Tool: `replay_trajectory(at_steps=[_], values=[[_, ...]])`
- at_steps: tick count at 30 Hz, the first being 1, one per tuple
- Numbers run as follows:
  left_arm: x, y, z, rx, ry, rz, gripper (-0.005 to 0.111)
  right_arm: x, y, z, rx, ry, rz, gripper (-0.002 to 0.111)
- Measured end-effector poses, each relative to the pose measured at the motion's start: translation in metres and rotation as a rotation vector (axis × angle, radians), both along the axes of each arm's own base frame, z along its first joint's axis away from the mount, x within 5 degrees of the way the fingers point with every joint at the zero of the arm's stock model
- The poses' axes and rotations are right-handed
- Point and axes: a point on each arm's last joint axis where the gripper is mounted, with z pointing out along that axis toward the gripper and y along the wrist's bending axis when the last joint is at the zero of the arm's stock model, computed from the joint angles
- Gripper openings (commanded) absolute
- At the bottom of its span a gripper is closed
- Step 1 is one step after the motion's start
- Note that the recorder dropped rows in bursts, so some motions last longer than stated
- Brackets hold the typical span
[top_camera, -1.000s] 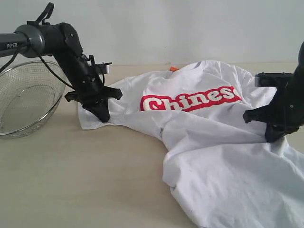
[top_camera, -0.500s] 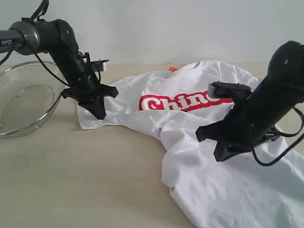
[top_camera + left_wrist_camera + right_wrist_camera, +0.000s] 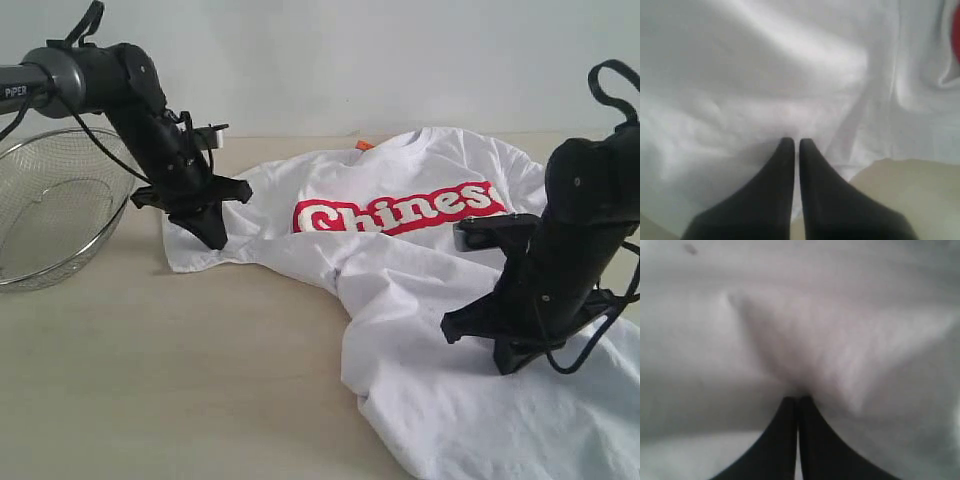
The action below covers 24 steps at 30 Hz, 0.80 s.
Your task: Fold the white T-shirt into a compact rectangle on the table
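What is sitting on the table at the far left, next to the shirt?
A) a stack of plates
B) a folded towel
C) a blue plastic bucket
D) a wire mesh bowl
D: a round wire mesh bowl stands on the table, to the left of the white T-shirt in the exterior view.

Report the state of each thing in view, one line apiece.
white short-sleeved T-shirt with red lettered band: unfolded, crumpled, print up on the pale beige table.
round wire mesh bowl: upright on the table.
left gripper: fingers shut, empty, at the shirt cloth.
right gripper: fingers shut, empty, at the shirt cloth.
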Motion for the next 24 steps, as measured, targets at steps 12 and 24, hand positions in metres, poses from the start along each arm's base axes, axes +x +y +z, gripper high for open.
replay_trajectory(at_steps=[12, 24], values=[[-0.008, -0.061, 0.031, -0.275, -0.059, -0.074, 0.005, 0.001, -0.004, 0.000, -0.045, -0.007, -0.023, 0.000], [-0.015, -0.095, -0.006, -0.228, -0.054, -0.083, 0.005, 0.001, -0.003, 0.000, -0.029, -0.007, -0.033, 0.000]])
